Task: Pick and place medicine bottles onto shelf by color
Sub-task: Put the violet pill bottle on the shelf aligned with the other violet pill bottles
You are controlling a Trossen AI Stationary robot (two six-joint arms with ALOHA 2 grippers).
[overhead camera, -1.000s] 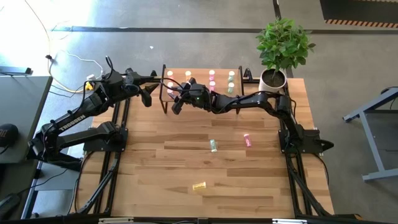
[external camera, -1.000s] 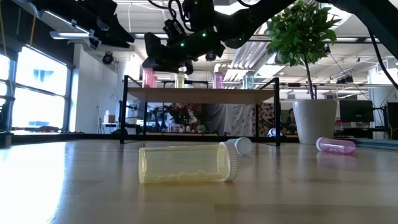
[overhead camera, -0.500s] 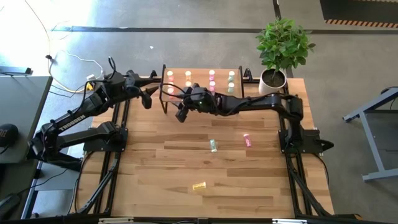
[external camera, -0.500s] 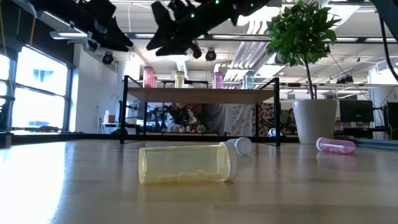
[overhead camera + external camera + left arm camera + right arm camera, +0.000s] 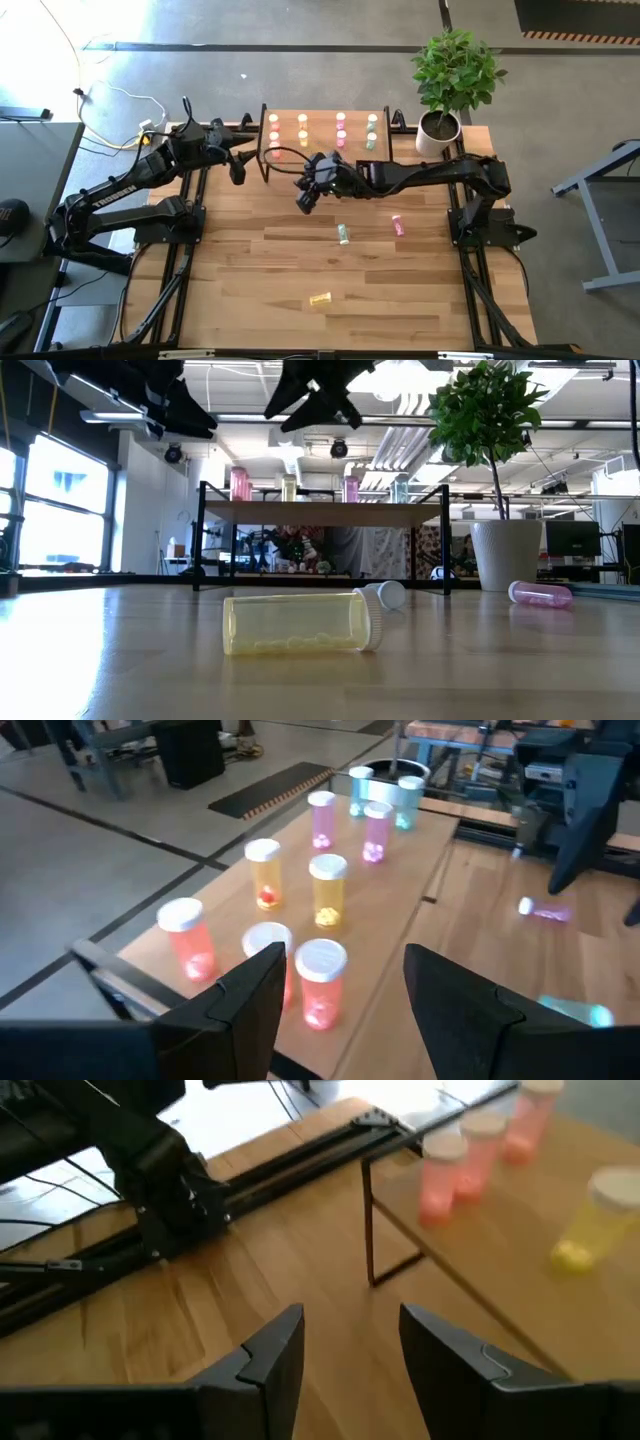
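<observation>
Your shelf (image 5: 322, 131) is crowded with upright bottles (image 5: 322, 984) in rows; narrow gaps between them. The tabletop (image 5: 250, 270) ahead lies wide open, save three scattered fallen bottles (image 5: 344, 234).

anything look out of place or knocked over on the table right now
Three medicine bottles lie on their sides on the tabletop instead of standing on the shelf: a yellow bottle nearest the front edge, a pale green bottle and a pink bottle mid-table. The bottles on the shelf all stand upright. Nothing looks spilled or broken.
</observation>
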